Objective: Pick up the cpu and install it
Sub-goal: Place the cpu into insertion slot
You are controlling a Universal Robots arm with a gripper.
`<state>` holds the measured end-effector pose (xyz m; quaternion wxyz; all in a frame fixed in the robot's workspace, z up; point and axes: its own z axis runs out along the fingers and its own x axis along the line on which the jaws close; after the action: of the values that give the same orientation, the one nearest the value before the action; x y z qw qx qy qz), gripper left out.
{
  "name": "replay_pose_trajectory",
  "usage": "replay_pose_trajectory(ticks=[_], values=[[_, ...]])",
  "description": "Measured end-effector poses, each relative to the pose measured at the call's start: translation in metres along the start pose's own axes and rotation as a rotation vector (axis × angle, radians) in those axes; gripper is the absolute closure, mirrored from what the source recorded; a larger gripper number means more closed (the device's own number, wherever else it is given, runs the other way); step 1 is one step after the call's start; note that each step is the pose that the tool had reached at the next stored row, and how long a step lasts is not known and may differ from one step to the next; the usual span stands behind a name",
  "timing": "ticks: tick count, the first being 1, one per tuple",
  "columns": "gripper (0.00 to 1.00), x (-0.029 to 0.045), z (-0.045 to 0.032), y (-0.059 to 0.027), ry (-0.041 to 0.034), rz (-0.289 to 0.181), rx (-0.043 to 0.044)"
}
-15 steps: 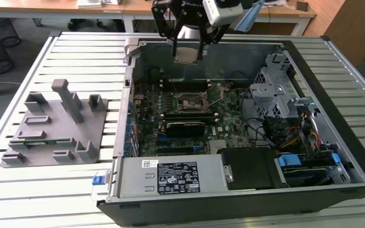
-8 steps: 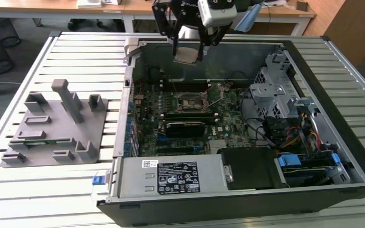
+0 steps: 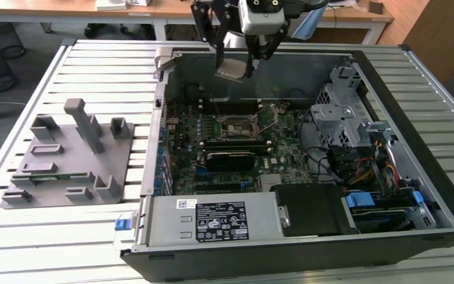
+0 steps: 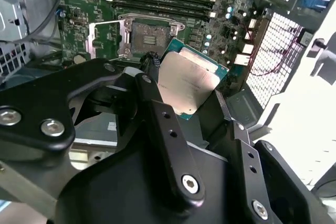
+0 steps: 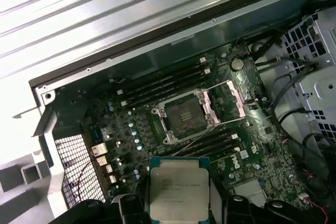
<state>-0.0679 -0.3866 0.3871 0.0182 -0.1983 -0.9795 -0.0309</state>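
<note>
My gripper (image 3: 233, 70) hangs above the far wall of the open computer case (image 3: 440, 177), shut on the cpu (image 3: 230, 72), a flat square chip with a silvery top. In the second wrist view the cpu (image 4: 189, 82) sits tilted between the black fingers (image 4: 168, 140). The first wrist view shows the cpu (image 5: 178, 187) with its green rim, held over the motherboard. The cpu socket (image 3: 239, 126) lies in the middle of the board with its metal load frame swung open; it appears as socket (image 5: 185, 116) and socket (image 4: 149, 38) in both wrist views. The chip is well above the socket, apart from it.
A grey plastic fixture tray (image 3: 65, 160) stands on the slatted table at the exterior view's left. Inside the case are black RAM sticks (image 3: 231, 145), a drive cage (image 3: 337, 112), cables (image 3: 361, 171) and a power supply (image 3: 211, 222) near the front.
</note>
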Motion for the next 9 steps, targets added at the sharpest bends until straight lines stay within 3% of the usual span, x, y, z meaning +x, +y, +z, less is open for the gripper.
replay_pose_trajectory(ticks=[9], values=[[0.46, 0.0002, 0.0012, 0.0006, -0.0073, 0.126, -0.0059]])
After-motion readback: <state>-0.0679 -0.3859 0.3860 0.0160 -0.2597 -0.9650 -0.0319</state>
